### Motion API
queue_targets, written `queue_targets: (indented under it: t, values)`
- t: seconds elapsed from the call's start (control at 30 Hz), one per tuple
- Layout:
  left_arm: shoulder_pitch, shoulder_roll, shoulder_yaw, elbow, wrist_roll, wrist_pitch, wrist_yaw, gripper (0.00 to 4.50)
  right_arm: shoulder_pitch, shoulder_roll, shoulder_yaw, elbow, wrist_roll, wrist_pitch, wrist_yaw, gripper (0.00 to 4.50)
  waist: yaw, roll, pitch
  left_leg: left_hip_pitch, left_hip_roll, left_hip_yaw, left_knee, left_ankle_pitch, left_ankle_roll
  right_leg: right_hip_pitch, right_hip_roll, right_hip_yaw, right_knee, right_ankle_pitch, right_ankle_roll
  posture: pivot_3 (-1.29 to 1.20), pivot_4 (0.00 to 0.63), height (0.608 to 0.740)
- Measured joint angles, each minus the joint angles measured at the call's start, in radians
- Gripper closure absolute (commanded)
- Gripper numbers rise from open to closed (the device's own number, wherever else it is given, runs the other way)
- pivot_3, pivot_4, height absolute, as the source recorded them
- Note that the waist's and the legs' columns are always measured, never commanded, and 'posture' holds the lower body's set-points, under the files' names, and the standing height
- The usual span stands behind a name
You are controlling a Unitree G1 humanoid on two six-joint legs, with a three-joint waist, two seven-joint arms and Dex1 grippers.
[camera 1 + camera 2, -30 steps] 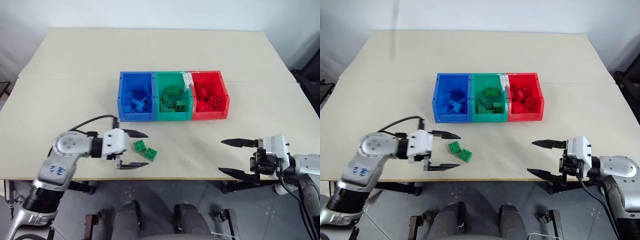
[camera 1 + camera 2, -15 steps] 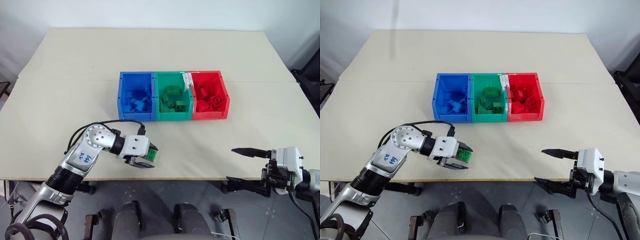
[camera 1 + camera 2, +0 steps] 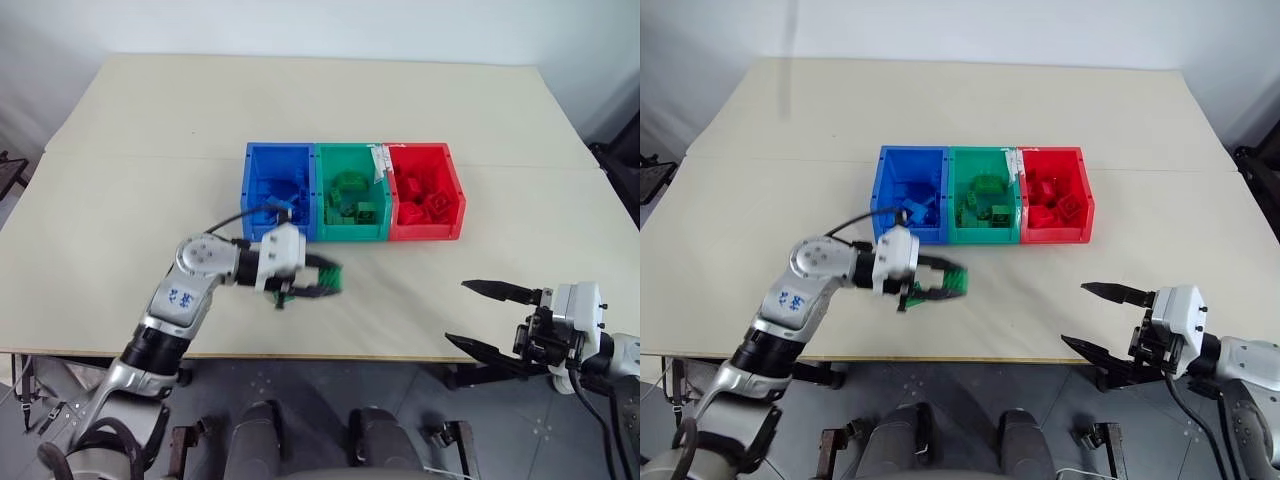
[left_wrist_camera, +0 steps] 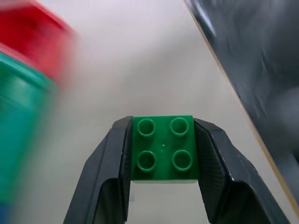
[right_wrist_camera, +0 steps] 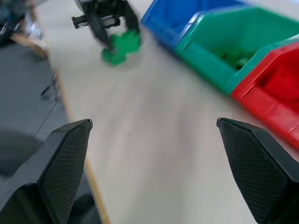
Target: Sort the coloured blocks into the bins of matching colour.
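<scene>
left arm: it reaches from the left side of the beige table top (image 3: pixel 150 150) toward the middle, forearm near level, wrist turned so the tool points to the right.
left gripper (image 3: pixel 322 281): its two black fingers are closed tight on one small green plastic brick with four studs (image 4: pixel 163 148), one finger on each side of it; the studs face the wrist camera.
place of the brick: it is held above the table, in front of the bins, near the seam between the blue plastic open box (image 3: pixel 280 190) and the green plastic open box (image 3: pixel 350 192); it is not inside any box.
bins: the blue box, the green box and the red plastic open box (image 3: pixel 425 190) are joined in one row at the table middle, each with bricks inside; a small white tag (image 3: pixel 379 160) sits between green and red.
right arm: low at the near right corner, pointing forward and to the left.
right gripper (image 3: pixel 478 316): fingers spread wide, nothing between them, just past the near table edge.
open room: wide bare table to the left, behind and to the right of the bins; the strip between the bins and the near edge is bare except for a second small green brick below the left gripper.
</scene>
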Motion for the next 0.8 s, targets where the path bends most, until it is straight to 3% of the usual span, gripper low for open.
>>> queue_targets:
  t: [0.1,0.17,0.37,0.53,0.67,0.8]
  values:
    - [-0.124,-0.094,0.054,0.071,-0.010,0.036,0.126,3.01,-0.007,0.079,-0.036,-0.043,0.020,0.001,-0.118,0.00,0.009,0.000,0.000,0.000,-0.001,-0.001,0.001,0.000,0.000,0.001,0.000,0.000,0.000,0.001,0.001,0.00,0.150,0.740]
    - [-0.236,-0.144,0.056,0.211,0.040,0.018,0.224,3.01,-0.010,0.123,-0.060,-0.065,0.020,0.000,-0.196,0.00,0.011,0.000,0.000,0.000,-0.001,-0.001,0.002,0.000,0.001,0.001,0.000,0.000,-0.001,0.001,0.002,0.00,0.150,0.740]
    - [-0.420,-0.216,0.038,0.589,0.185,-0.107,0.376,3.01,0.011,0.148,-0.073,-0.081,0.008,-0.005,-0.277,0.00,0.007,0.000,0.000,-0.001,-0.003,0.001,-0.002,0.000,0.001,0.000,-0.001,0.000,-0.004,0.002,0.003,0.00,0.150,0.740]
    - [-0.440,-0.231,0.029,0.690,0.205,-0.165,0.360,1.34,0.010,0.149,-0.072,-0.090,0.005,-0.006,-0.301,0.00,0.009,0.000,0.000,-0.002,-0.001,0.002,-0.004,0.001,-0.001,-0.003,0.000,0.000,-0.003,0.000,0.005,0.00,0.150,0.740]
    - [-0.416,-0.207,0.047,0.656,0.188,-0.199,0.294,0.04,-0.005,0.149,-0.053,-0.092,-0.002,-0.011,-0.296,0.00,0.005,0.000,0.000,-0.002,-0.001,0.003,-0.004,0.001,-0.001,-0.003,0.000,0.001,-0.003,0.000,0.005,0.00,0.150,0.740]
    - [-0.322,-0.099,0.089,0.569,0.159,-0.243,0.217,0.04,-0.056,0.143,-0.003,-0.065,-0.003,-0.011,-0.257,0.00,-0.006,0.000,0.000,-0.001,0.000,0.003,-0.003,0.002,-0.002,-0.003,0.001,0.001,-0.001,0.000,0.005,0.00,0.150,0.740]
